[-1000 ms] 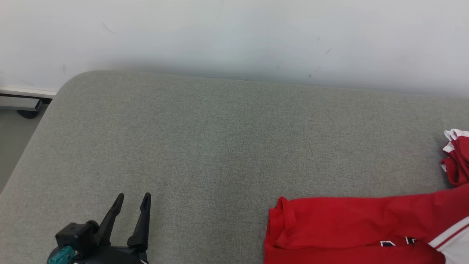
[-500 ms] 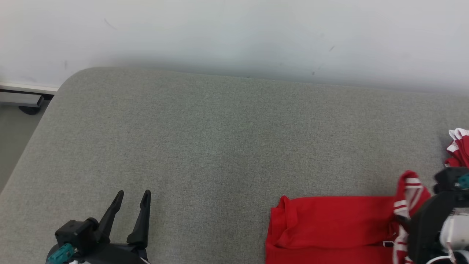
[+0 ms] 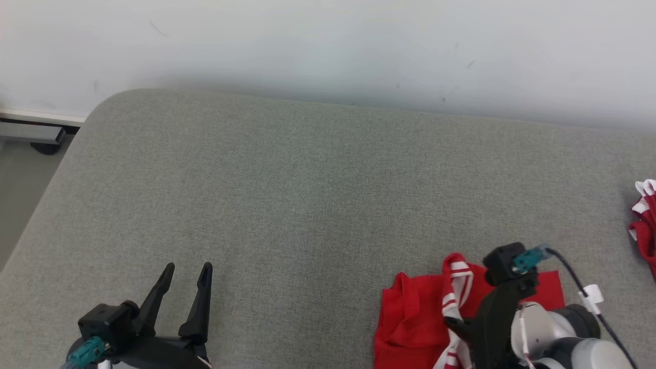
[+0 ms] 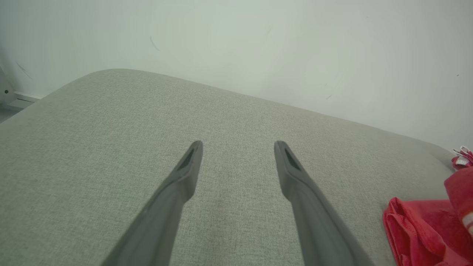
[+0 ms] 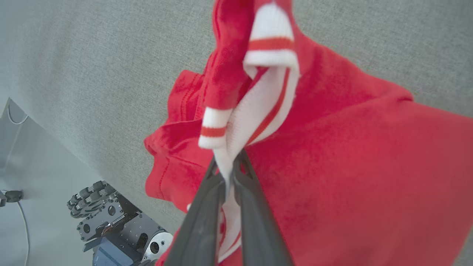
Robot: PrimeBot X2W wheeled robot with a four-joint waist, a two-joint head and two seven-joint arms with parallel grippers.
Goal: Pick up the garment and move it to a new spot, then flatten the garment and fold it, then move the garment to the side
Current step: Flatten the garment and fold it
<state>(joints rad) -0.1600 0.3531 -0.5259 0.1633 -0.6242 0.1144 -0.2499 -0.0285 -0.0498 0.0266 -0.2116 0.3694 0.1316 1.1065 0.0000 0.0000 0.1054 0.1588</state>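
Currently held: we see the right claw point(image 5: 227, 168) clenched on the garment point(image 5: 351, 166), pinching its white striped trim point(image 5: 258, 111) between both fingers. A cuff point(image 5: 214, 131) flops over just past the tips.
Where the garment is: red and laid out in a flat, folded strip on the grey pad point(image 3: 307, 195), directly under and just beyond the right claw. The pinched trim is raised off the strip and the rest lies flat.
State of the left claw point(image 3: 187, 269): released, fingers spread, nothing between them, low over bare pad.
Deciding relation: from the left claw the garment lies well off to its right, with bare pad between. The right claw is the nearer one, being already on the cloth.
Long axis: we cannot tell; no view shows enough of the garment's outline to give one.
Step, as we judge it: folding; the garment is already flattened and its right end is being brought over to the left.
Next move calls for: the garment's own left part, where the held end is to be laid down.
Risk: we think so narrow a hold on the trim may slip as the end is brought over.
Other cloth: a red-and-white scrap point(image 3: 644, 225) lies well to the right claw's right; we cannot tell whether it belongs to the garment.
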